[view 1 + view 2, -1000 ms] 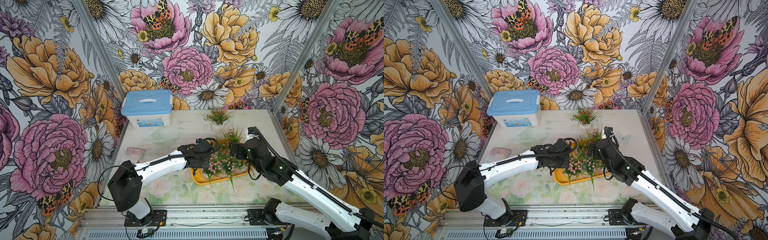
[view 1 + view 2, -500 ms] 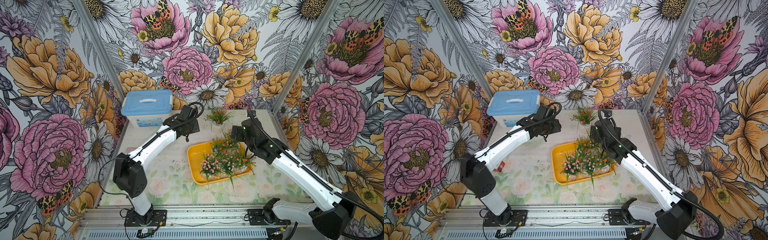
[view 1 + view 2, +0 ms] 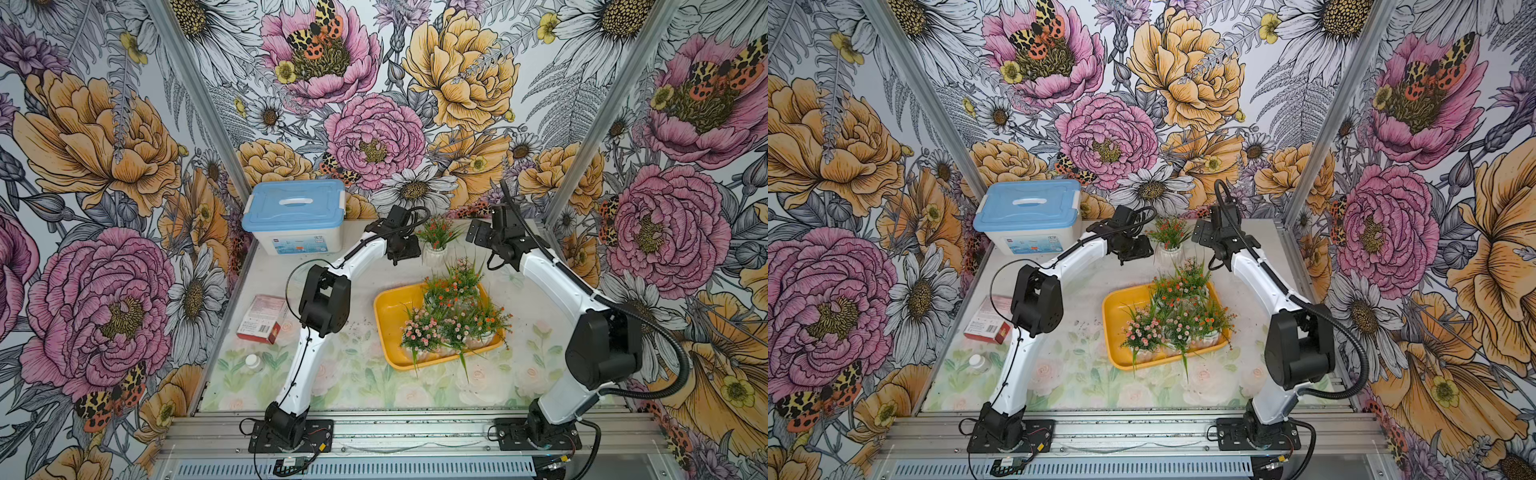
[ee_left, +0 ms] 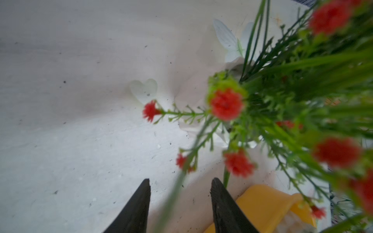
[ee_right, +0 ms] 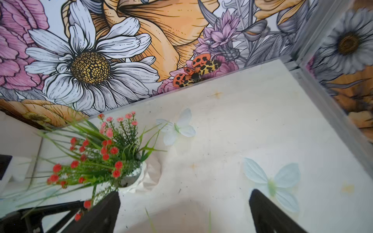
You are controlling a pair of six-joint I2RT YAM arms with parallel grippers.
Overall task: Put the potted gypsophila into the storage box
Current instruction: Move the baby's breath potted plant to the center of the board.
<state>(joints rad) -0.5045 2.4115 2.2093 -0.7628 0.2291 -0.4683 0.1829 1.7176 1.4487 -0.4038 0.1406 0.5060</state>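
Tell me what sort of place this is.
Probably a robot data-collection booth: a left arm and right arm bolted to an aluminium rail, floral-printed wall panels closing in a small table, and staged props such as the yellow tray.

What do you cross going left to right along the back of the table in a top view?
Blue-lidded bin → left end effector → lone potted gypsophila → right end effector.
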